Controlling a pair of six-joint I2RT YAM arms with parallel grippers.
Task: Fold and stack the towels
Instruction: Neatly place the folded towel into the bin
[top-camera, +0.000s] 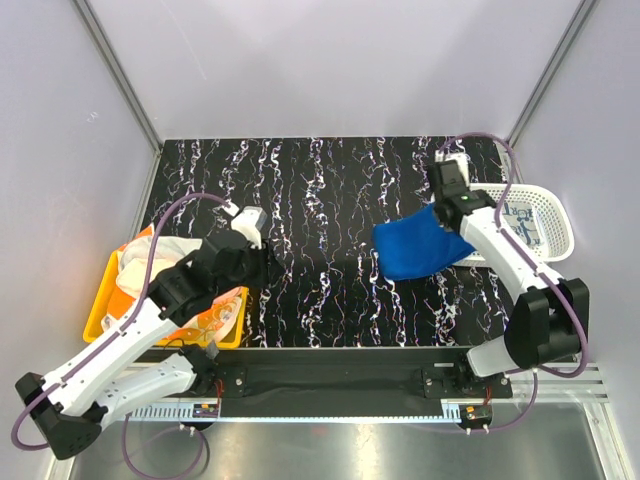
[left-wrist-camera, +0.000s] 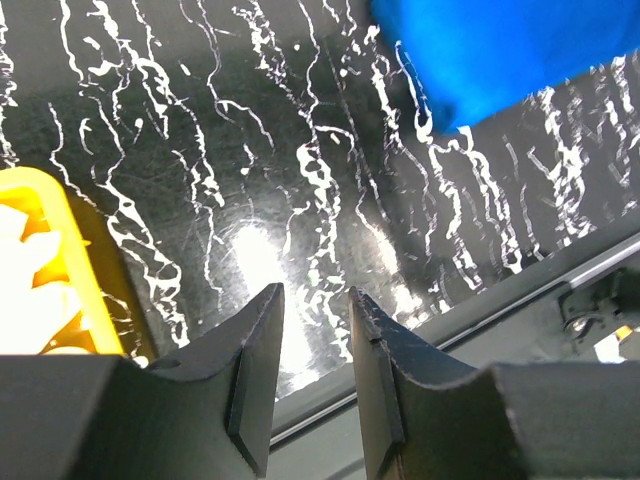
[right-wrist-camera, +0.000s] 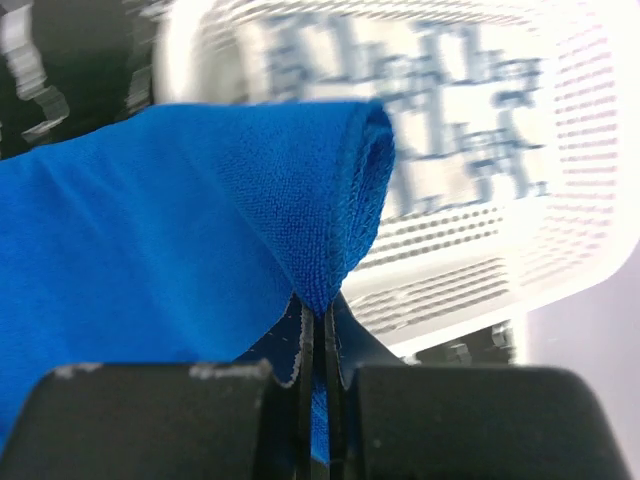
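Observation:
A royal blue towel (top-camera: 417, 249) hangs folded over the right half of the black marbled table, its right edge pinched in my right gripper (top-camera: 455, 218). In the right wrist view the jaws are shut on a fold of the blue towel (right-wrist-camera: 200, 220). A white towel with blue pattern (top-camera: 523, 222) lies in the white basket (top-camera: 553, 205), also seen in the right wrist view (right-wrist-camera: 400, 100). My left gripper (top-camera: 252, 222) is open and empty above the table's left side; the blue towel's corner (left-wrist-camera: 500, 50) shows beyond its fingers. Off-white and orange-patterned towels (top-camera: 150, 262) fill the yellow bin (top-camera: 100, 310).
The white perforated basket stands at the table's right edge. The yellow bin (left-wrist-camera: 70, 260) stands at the left near corner under my left arm. A metal rail (top-camera: 330, 380) runs along the near edge. Grey walls close the back and sides.

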